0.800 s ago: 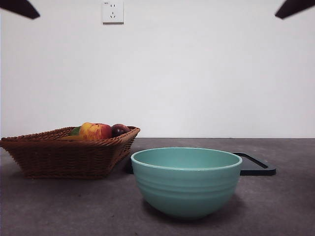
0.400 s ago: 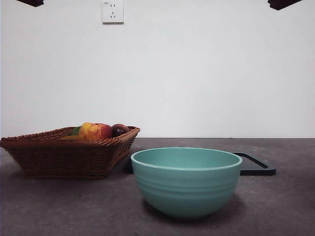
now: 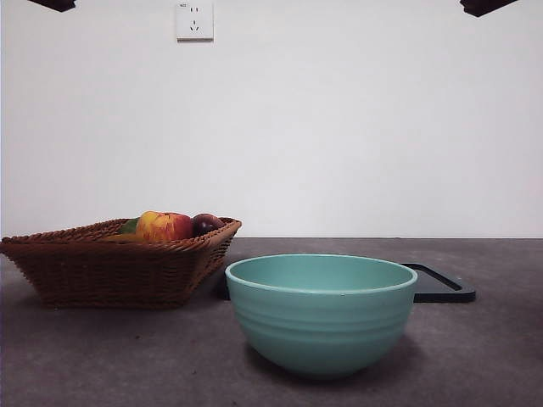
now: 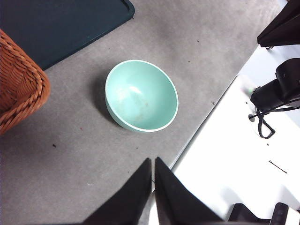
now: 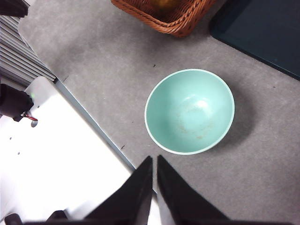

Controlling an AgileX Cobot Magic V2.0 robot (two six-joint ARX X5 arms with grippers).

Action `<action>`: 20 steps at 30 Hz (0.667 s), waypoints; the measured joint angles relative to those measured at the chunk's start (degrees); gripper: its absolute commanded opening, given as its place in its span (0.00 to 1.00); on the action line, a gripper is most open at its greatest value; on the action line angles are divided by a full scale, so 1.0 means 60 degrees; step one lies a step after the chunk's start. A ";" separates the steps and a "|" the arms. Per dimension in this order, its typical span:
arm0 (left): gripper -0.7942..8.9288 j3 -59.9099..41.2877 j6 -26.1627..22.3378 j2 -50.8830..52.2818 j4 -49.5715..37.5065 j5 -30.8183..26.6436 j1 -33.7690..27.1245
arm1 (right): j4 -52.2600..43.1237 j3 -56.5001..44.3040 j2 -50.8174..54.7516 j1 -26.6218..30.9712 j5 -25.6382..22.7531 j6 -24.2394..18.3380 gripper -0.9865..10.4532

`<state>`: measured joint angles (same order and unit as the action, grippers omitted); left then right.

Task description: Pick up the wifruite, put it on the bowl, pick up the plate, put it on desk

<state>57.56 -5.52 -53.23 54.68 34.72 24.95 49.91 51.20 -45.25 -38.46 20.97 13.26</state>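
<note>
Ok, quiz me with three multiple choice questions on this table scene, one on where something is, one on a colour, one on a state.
1. Where do the pieces of fruit lie?
A. in the bowl
B. in the wicker basket
C. on the dark tray

2. What colour is the bowl?
A. seafoam teal
B. white
C. red

3. What is inside the bowl?
A. an apple
B. water
C. nothing

Answers:
1 B: the front view shows the apple and plum above the rim of the wicker basket, with the dark tray bare where it shows.
2 A: the bowl is seafoam teal in all three views.
3 C: both wrist views look down into the bowl and show only its bare inside, while the left gripper and right gripper hang high above the desk, jaws shut.
</note>
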 measured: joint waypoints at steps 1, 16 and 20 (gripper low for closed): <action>0.09 0.0000 0.0000 0.0000 0.0000 -0.0004 0.0000 | -0.0004 0.0000 0.0000 0.0000 0.0000 0.0004 0.09; 0.09 -0.0004 -0.0357 0.1067 -0.2379 -0.1064 -0.0907 | -0.0004 0.0000 0.0000 0.0000 0.0000 0.0000 0.09; 0.09 -0.0397 -0.0433 0.2076 -0.4896 -0.1235 -0.2051 | -0.0004 0.0000 0.0000 0.0000 0.0000 0.0000 0.09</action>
<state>55.18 -8.12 -40.77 25.30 27.31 12.64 49.89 51.20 -45.25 -38.46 20.97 13.26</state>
